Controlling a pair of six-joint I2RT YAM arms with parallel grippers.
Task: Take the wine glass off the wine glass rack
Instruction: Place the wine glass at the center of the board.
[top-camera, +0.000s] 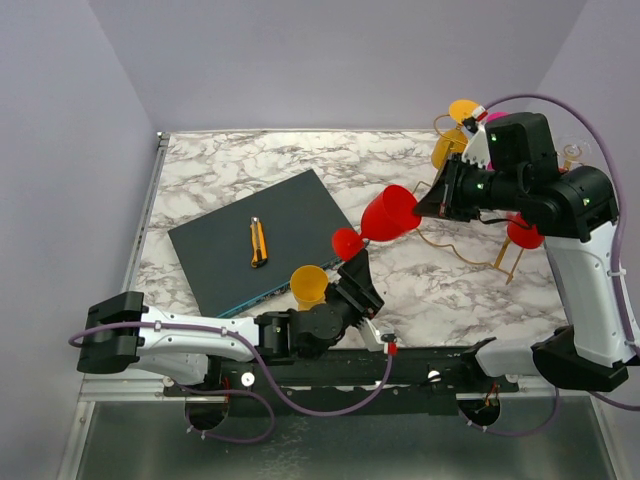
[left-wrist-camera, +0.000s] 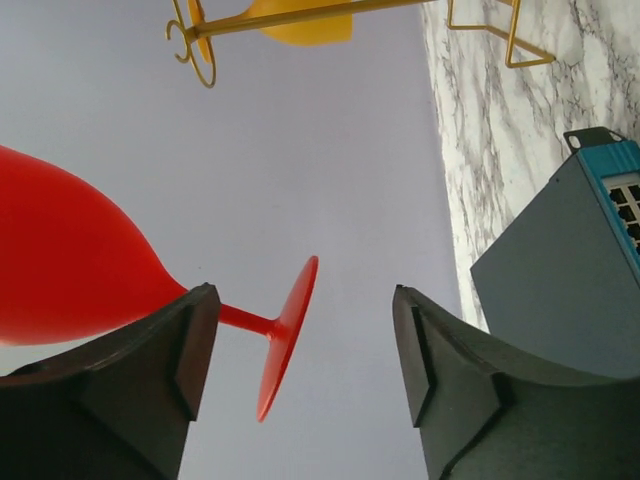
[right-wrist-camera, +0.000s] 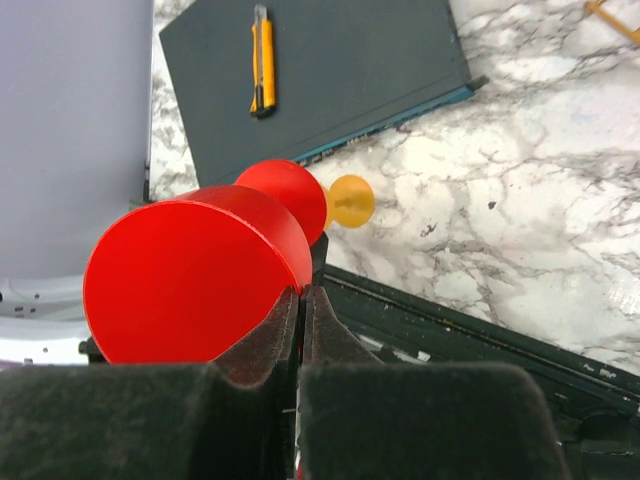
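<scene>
Right pincer pinches red wine glass rim; left pincer spread.

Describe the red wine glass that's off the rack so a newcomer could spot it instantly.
Start at the middle of the marble table. The red wine glass is held roughly upright above it, rim pinched by the right gripper. Its nearest neighbour is a yellow glass.

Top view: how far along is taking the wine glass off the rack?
Done: the red glass is clear of the rack, roughly upright in mid-air over the table. In hand: the right gripper is shut on its bowl rim, and the left gripper stands open at the foot. Left: setting it down. A yellow glass hangs on the rack.
</scene>
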